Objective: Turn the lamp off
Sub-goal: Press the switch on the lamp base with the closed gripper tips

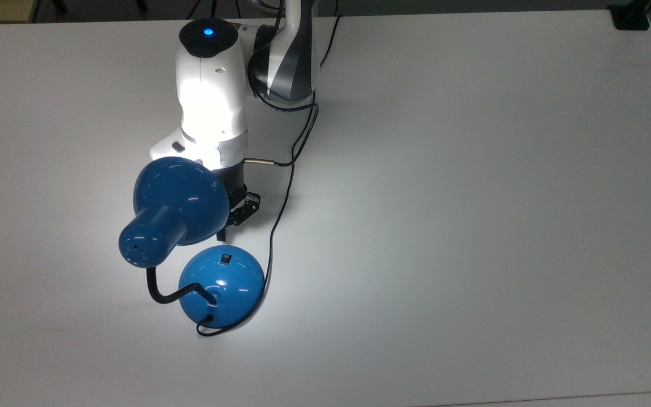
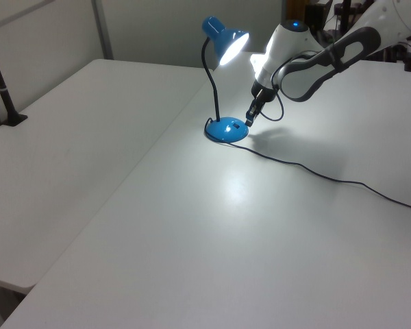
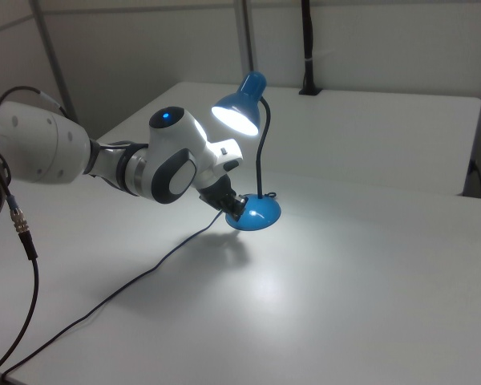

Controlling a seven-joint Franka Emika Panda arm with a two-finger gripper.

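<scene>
While the glossy blue desk lamp stands lit on the matte white surface, its bell-shaped shade tilted on a black bendable neck, the white arm angles down beside it. The black end effector hangs just above the domed base's small black switch; its fingers are closed.

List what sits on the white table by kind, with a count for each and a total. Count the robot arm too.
Blue desk lamp, lit, with its black cord: 1
Robot arm with gripper, above the lamp's base by the switch: 1
Black clamp post at the left view's left edge of the table: 1
Total: 3
</scene>
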